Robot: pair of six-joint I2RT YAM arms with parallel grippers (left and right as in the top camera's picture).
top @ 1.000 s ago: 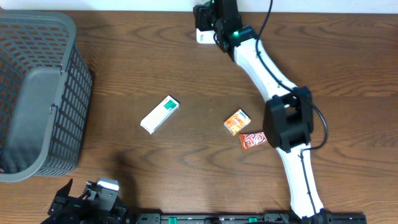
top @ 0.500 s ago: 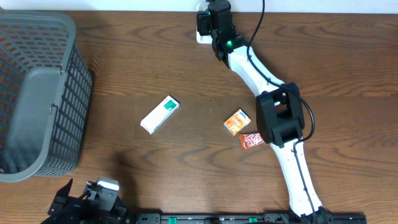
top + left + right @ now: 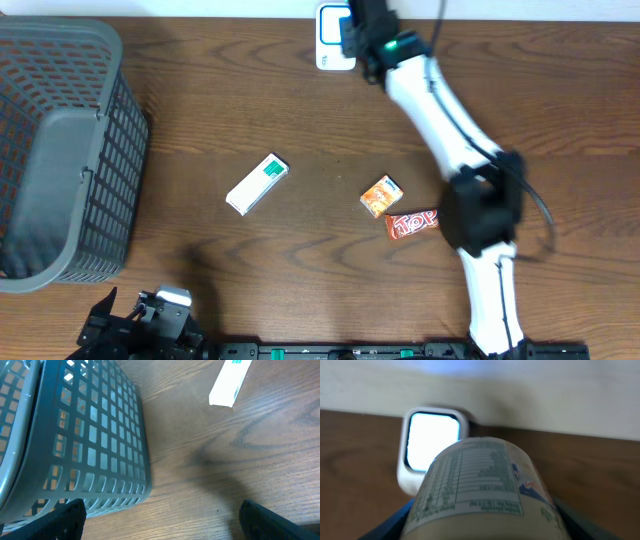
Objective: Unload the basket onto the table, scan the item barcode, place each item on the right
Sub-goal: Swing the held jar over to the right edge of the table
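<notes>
My right gripper [image 3: 364,27] is at the table's far edge, just right of the white scanner [image 3: 333,30]. It is shut on a pale cylindrical item [image 3: 485,490] that lies across the right wrist view with its printed nutrition label up. The blue-edged fingers [image 3: 404,516] press on its sides. Beyond the item sits the scanner [image 3: 432,440], with its bright window facing up. No barcode shows on the visible side. From overhead the item is hidden under the gripper. My left gripper [image 3: 170,521] hovers open over bare wood at the near left edge.
A grey mesh basket [image 3: 60,150] stands at the left, close to the left gripper [image 3: 150,315]. A white-and-green box [image 3: 257,183], an orange packet [image 3: 382,195] and a red snack bar [image 3: 412,223] lie mid-table. The right arm reaches over the snack bar.
The right arm has swung to the right, carrying the item off the scanner so its window now shows. The left arm has not moved.
</notes>
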